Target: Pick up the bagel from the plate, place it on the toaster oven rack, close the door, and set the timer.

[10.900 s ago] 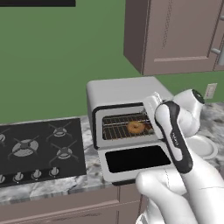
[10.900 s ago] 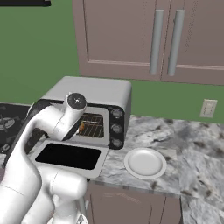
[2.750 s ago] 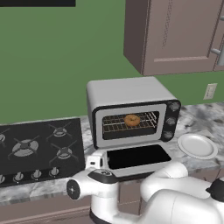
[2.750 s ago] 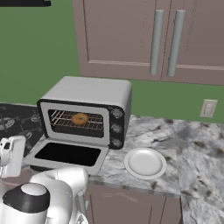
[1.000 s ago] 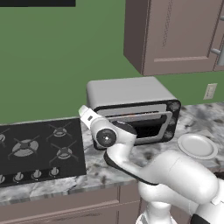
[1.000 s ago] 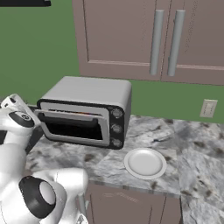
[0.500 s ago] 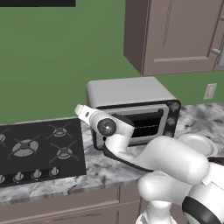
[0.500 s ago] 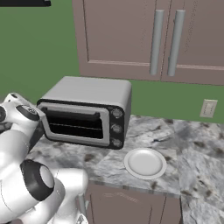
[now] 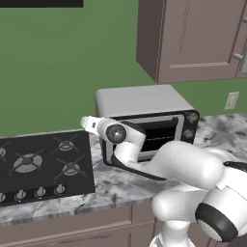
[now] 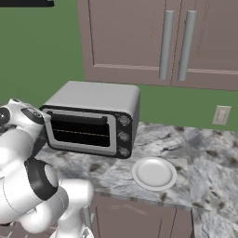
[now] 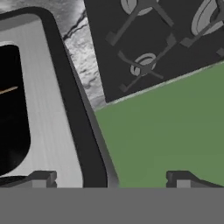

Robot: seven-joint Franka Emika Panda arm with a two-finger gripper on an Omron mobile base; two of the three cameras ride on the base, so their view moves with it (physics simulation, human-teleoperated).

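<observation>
Presently the door point(image 10: 82, 131) stands shut against the toaster oven point(image 10: 95, 117) — glass dark, rack's edge a thin line behind it, bagel not discernible. Gripper point(image 11: 109, 177) sits at the oven's 9 o'clock edge, fingertips point(image 11: 41, 178) spread wide, holding nothing. Plate point(image 10: 154, 173) lies bare on the counter point(image 10: 204, 162) at the oven's 4 o'clock — stovetop point(image 9: 38, 166) at 9 o'clock.

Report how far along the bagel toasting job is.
Done: the plate is bare on the counter and the door stands shut against the oven front; the bagel can't be made out through the dark glass. In hand: nothing; the hand hangs open by the door's left edge. Left: setting the timer on the knobs.
</observation>
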